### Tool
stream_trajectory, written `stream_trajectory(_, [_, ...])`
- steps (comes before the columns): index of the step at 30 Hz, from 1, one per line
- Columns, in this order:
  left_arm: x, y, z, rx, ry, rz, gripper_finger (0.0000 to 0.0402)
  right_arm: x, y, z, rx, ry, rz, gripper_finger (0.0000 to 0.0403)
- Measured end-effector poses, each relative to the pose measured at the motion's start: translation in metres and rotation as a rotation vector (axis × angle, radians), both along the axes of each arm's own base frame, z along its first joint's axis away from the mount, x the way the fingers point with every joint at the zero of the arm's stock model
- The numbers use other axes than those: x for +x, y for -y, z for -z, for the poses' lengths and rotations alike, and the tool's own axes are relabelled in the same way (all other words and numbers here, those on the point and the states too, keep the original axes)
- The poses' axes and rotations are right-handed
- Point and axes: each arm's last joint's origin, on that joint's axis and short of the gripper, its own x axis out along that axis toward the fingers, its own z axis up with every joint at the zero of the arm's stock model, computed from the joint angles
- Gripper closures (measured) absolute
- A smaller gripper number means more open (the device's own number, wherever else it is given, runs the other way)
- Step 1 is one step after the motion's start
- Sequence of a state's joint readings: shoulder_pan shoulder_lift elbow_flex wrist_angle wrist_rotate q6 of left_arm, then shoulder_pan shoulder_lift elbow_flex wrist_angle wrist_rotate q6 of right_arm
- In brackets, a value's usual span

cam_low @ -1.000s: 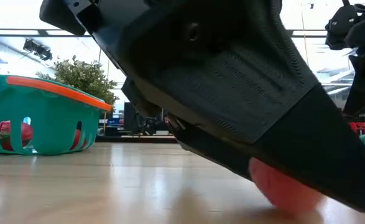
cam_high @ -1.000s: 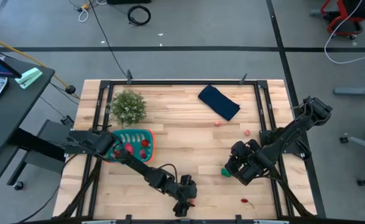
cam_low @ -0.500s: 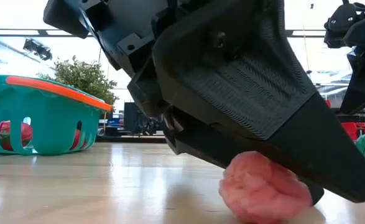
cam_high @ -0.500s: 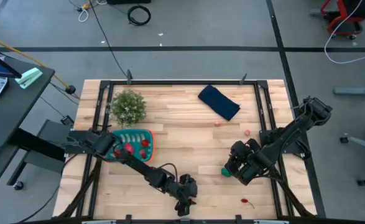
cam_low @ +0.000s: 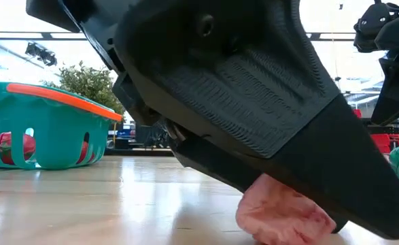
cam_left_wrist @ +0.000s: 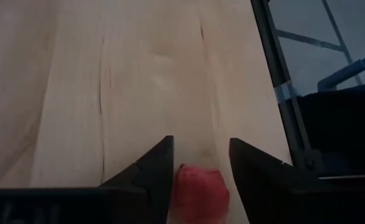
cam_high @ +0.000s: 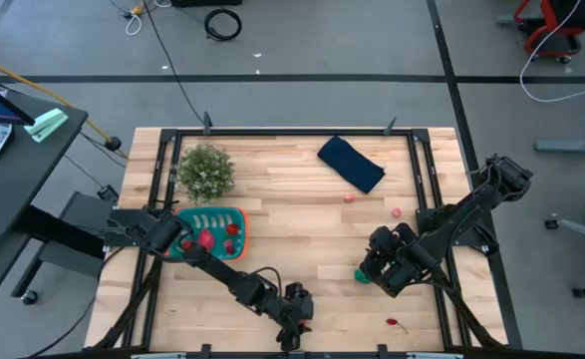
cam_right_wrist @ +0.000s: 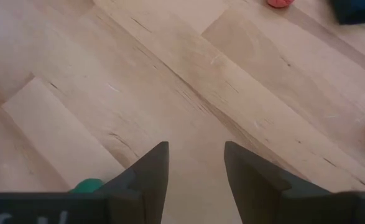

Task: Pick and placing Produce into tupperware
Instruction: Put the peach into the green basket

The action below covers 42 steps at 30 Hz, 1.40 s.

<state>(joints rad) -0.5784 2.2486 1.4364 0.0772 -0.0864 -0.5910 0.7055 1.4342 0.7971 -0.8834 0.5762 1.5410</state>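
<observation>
Closing on a pink knobbly fruit at the near edge of the tabletop, the left claw has its two dark fingers on either side of the piece; the fruit sits low, touching or nearly touching the wood, so the lift looks not yet made. Farther in, toward the right edge, the right claw hangs with fingers spread and nothing between them, a green piece just beside it. A small red piece lies near the front right corner. Beyond, two pink pieces rest mid-tabletop, near the dark blue cloth at the far edge. By the left edge stands the tupperware, teal, orange-rimmed, slotted sides, already holding several red pieces. Judgement: roughly half done; about five pieces left outside. The plant stands just behind the tupperware.
</observation>
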Motion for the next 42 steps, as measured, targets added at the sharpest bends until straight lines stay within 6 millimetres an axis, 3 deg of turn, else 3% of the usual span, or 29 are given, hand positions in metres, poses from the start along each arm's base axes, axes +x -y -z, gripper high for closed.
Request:
stream_trajectory(9, [-0.008, 0.002, 0.004, 0.017, -0.090, -0.027, 0.0274, 0.000, -0.003, 0.000, 0.012, 0.014, -0.008, 0.0238])
stream_trajectory(18, [-0.007, 0.000, 0.005, 0.012, -0.088, -0.039, 0.0366, -0.003, -0.007, 0.000, 0.009, 0.017, -0.033, 0.0238])
stream_trajectory(23, [-0.009, -0.002, -0.007, 0.052, -0.047, -0.070, 0.0370, -0.003, -0.007, 0.000, 0.008, 0.019, -0.032, 0.0238])
stream_trajectory(26, [-0.012, -0.007, -0.028, 0.118, -0.003, -0.084, 0.0372, -0.003, -0.007, 0.000, 0.009, 0.021, -0.032, 0.0238])
stream_trajectory(31, [-0.029, -0.024, -0.090, 0.222, 0.050, -0.182, 0.0373, -0.002, -0.007, -0.001, 0.003, 0.037, -0.030, 0.0238])
stream_trajectory(38, [-0.087, -0.070, -0.157, 0.439, -0.074, -0.417, 0.0371, -0.001, -0.008, -0.001, 0.012, 0.057, -0.030, 0.0238])
stream_trajectory(42, [-0.125, -0.097, -0.176, 0.534, -0.207, -0.589, 0.0366, -0.001, -0.010, -0.001, 0.017, 0.063, -0.034, 0.0238])
